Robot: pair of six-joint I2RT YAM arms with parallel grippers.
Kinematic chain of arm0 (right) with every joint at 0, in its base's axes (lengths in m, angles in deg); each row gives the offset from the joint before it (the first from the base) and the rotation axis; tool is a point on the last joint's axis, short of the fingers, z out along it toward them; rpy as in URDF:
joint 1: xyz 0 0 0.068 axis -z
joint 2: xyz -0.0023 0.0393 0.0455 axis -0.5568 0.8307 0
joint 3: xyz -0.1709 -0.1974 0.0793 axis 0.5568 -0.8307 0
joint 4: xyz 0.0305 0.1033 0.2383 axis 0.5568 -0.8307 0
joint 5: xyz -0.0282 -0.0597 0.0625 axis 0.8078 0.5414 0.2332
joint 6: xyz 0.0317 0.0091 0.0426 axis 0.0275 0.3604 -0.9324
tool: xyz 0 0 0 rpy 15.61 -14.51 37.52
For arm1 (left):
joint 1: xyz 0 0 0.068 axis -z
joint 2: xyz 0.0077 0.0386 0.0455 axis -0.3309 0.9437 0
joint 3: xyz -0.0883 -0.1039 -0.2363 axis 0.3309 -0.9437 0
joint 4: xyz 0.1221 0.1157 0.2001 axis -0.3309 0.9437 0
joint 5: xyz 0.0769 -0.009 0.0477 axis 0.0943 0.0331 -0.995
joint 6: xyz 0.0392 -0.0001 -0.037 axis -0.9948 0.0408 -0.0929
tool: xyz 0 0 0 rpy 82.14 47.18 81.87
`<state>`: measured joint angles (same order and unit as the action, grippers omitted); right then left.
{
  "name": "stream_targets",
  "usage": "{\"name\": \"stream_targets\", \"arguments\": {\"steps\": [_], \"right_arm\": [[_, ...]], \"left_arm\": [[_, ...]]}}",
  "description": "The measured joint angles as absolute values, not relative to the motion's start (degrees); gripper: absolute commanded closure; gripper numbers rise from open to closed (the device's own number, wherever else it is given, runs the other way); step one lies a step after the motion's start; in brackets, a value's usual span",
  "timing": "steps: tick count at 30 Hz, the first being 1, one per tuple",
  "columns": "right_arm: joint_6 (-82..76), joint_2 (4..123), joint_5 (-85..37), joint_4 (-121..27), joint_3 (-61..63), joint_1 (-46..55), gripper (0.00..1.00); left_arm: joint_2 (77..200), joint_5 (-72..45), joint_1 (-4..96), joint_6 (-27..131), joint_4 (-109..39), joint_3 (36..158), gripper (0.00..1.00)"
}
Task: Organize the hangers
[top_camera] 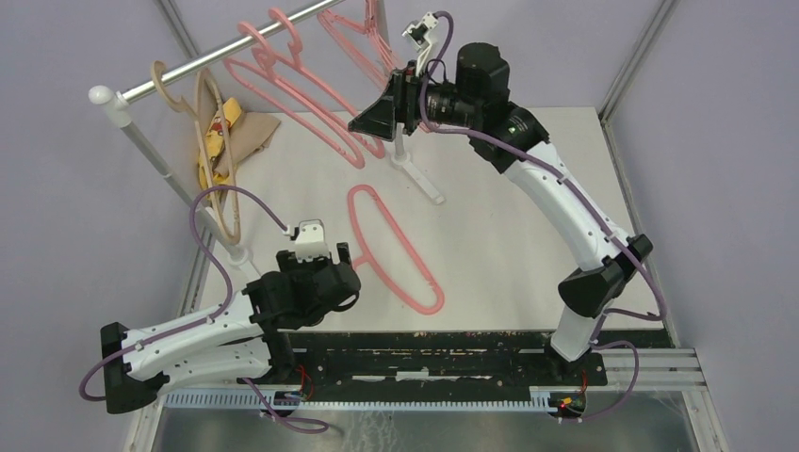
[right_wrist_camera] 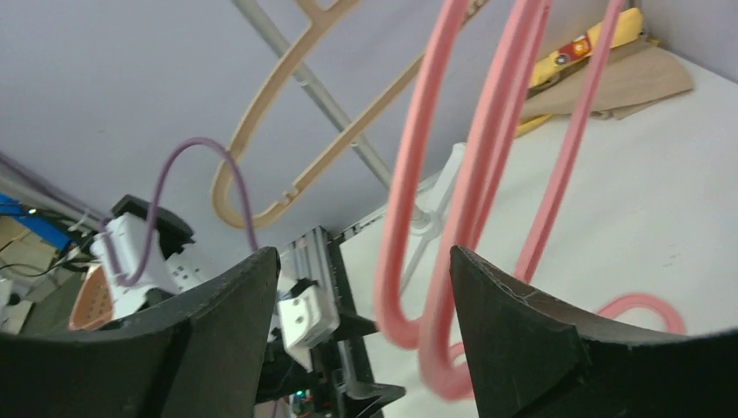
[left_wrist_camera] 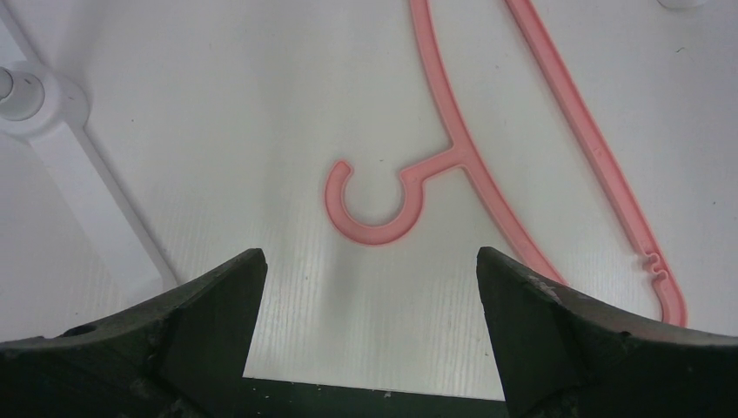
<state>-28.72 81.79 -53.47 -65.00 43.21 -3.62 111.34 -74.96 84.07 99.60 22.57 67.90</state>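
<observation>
A thick pink plastic hanger [top_camera: 396,247] lies flat on the white table; its hook [left_wrist_camera: 374,205] shows just ahead of my open, empty left gripper [left_wrist_camera: 370,270], which hovers over the hook end [top_camera: 341,259]. Two thick pink hangers [top_camera: 301,99] hang from the silver rail [top_camera: 236,45], with thin pink wire ones [top_camera: 356,33] farther right and a beige hanger [top_camera: 212,151] at the left end. My right gripper [top_camera: 372,118] is open and raised beside the hanging pink hangers [right_wrist_camera: 474,174], whose lower ends lie between its fingers. The beige hanger [right_wrist_camera: 296,131] shows behind.
A yellow and tan cloth [top_camera: 236,137] lies at the back left under the rail. The rack's white upright and foot [top_camera: 419,174] stand mid-table; another white foot [left_wrist_camera: 78,174] is left of my left gripper. Metal frame posts stand at the corners.
</observation>
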Motion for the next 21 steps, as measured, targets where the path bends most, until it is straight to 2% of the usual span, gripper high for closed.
{"name": "stream_targets", "arguments": {"steps": [4, 9, 14, 21], "right_arm": [[-26.30, 87.54, -49.82, -66.86, 47.52, -3.38, 0.15], [-24.13, 89.77, -45.45, -69.22, 44.89, -3.14, 0.12], [-20.16, 87.19, -41.13, -72.11, 39.84, -3.62, 0.10], [-15.74, 76.46, -37.48, -75.06, 28.96, -4.06, 0.09]], "left_arm": [[111.43, -74.37, 84.07, 99.60, 22.46, 67.90, 0.01], [111.32, -73.82, 84.07, 99.60, 22.39, 67.90, 0.01], [109.57, -73.75, 84.07, 99.57, 22.13, 67.71, 0.01], [109.61, -73.75, 84.07, 99.57, 21.87, 67.55, 0.01]]}}
